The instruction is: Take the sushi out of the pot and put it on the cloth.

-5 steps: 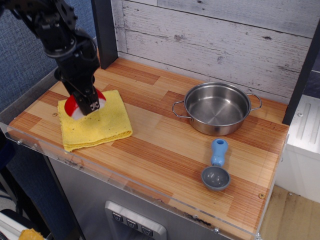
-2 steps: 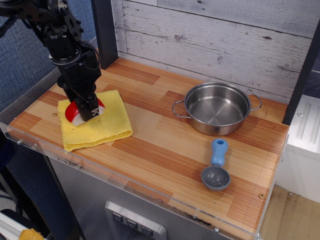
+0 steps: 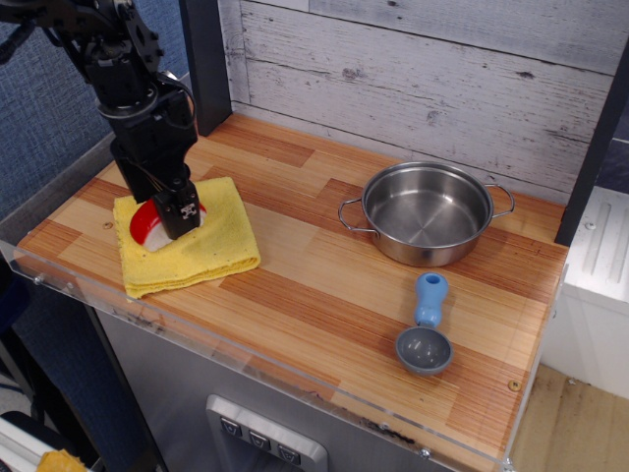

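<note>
The sushi point(image 3: 145, 224), with a red top and white base, rests on the yellow cloth point(image 3: 211, 246) at the left end of the counter. My gripper point(image 3: 177, 214) hangs straight over it. One black finger point(image 3: 185, 211) stands in front of the sushi and hides its middle. The jaws seem slightly parted around it, with the fingers a little higher than the sushi's base. The steel pot point(image 3: 426, 211) stands empty at the back right, far from the gripper.
A grey scoop with a blue handle point(image 3: 427, 324) lies in front of the pot near the counter's front edge. A dark post point(image 3: 204, 59) rises behind the cloth. A wooden plank wall point(image 3: 423, 69) backs the counter.
The gripper lowered the sushi onto the cloth, then opened while the sushi stayed down on the cloth.
</note>
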Robot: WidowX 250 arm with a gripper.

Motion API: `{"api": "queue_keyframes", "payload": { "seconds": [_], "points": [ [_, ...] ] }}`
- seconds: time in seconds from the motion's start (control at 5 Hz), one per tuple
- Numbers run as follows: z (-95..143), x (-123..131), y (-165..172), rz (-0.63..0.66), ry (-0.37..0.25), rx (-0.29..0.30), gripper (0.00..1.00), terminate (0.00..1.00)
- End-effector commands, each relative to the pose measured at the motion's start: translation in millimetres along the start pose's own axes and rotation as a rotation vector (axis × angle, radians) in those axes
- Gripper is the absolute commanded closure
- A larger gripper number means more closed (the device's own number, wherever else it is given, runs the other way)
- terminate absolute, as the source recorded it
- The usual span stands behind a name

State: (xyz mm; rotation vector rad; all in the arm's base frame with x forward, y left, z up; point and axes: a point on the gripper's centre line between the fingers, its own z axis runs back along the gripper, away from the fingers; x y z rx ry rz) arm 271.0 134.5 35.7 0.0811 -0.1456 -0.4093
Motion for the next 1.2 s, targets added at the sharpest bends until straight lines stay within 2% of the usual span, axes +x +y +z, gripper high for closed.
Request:
{"api": "queue_keyframes", "payload": {
  "seconds": [0.0, 0.2, 0.4, 0.6, 0.8, 1.0],
  "points": [
    [31, 8, -1, 0.017, -0.074, 0.063, 0.00, 0.00],
    [63, 24, 2, -0.044, -0.108, 0.118, 0.00, 0.00],
    [92, 39, -3, -0.061, -0.167, 0.105, 0.00, 0.00],
    [111, 46, -14, -0.086, -0.183, 0.107, 0.00, 0.00],
    [116, 52, -24, -0.127, -0.269, 0.044, 0.00, 0.00],
    [116, 52, -24, -0.127, -0.269, 0.044, 0.00, 1.00]
  ]
}}
